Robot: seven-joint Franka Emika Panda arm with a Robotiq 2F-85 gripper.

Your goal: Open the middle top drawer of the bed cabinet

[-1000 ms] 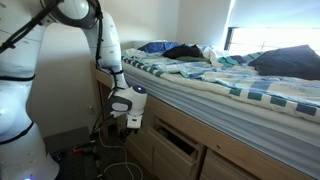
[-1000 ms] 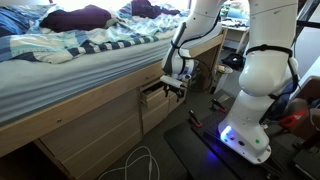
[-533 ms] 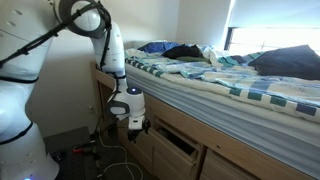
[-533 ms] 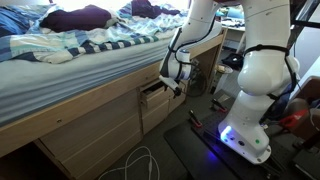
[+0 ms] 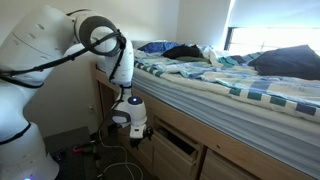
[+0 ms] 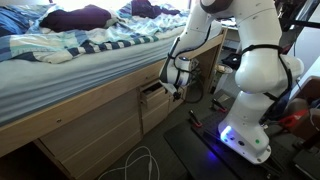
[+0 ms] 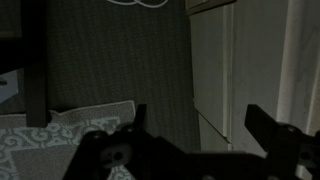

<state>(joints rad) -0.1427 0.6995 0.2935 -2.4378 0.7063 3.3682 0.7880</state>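
**Exterior views.** White Panda arm [image 5: 112, 55] bent low beside the bed cabinet [image 5: 232, 158], a long light-plywood base w/ flat rectangular panel fronts. The middle top drawer [image 5: 178, 150] is a shallow wooden box w/ a plain, knobless front. It stands out a little from the cabinet face, w/ a dark gap along its top edge. The fingers [image 5: 139, 131] hang just beside the drawer's near end; contact cannot be told. Blue-and-white striped bedding [image 5: 235, 88] lies rumpled on top. A thin white cable [image 6: 140, 160] is looped on the floor.

**Wrist view.** Two dark, blocky fingers [image 7: 262, 128] are spread wide apart, w/ nothing btw. them. Beyond them: grey ribbed carpet [image 7: 110, 60], a pale patterned rug [image 7: 45, 145] and a smooth light panel [image 7: 210, 70].
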